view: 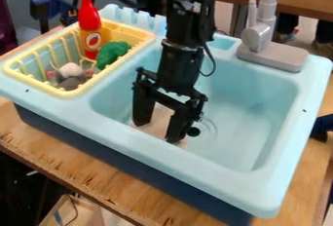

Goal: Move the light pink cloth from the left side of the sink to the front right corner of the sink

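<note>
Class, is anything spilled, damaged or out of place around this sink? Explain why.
I see no spill or damage. The red bottle looks odd standing in the yellow rack, which seems meant for washed dishes. A tan item lies in the basin by the gripper; its identity is unclear.

Worn wooden table (71, 164), light-blue toy sink (123, 135) with dark-blue base (130, 164) on it

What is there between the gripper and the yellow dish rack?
Only the sink basin's side wall and the pale blue ledge lie between the gripper and the yellow dish rack; the camera view shows nothing loose there.
</note>
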You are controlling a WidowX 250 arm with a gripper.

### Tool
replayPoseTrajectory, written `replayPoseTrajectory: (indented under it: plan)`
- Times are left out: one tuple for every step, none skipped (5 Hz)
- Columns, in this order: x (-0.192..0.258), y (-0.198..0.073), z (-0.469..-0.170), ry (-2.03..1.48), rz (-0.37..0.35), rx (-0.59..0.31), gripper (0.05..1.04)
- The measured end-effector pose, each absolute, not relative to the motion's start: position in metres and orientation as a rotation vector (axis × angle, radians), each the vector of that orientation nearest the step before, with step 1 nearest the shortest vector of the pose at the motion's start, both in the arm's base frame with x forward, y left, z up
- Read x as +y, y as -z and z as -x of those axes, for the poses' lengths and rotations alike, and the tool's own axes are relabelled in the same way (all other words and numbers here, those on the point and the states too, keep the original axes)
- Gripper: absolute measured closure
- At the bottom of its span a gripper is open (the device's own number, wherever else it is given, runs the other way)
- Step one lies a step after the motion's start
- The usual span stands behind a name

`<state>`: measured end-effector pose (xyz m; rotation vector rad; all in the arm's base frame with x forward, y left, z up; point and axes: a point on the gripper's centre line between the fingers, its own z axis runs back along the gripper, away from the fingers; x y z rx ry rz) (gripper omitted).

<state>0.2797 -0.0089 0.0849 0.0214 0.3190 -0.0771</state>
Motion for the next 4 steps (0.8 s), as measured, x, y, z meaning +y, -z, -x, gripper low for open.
replayPoseTrajectory:
  plan:
    - [-0.016, -0.081, -0.279, 0.112, 0.037, 0.311, 0.083]
    - [-0.023, -0.081, -0.275, 0.139, 0.152, 0.275, 0.083]
    - [-0.038, -0.082, -0.266, 0.169, 0.242, 0.247, 0.083]
    - [-0.068, -0.083, -0.251, 0.23, 0.332, 0.269, 0.083]
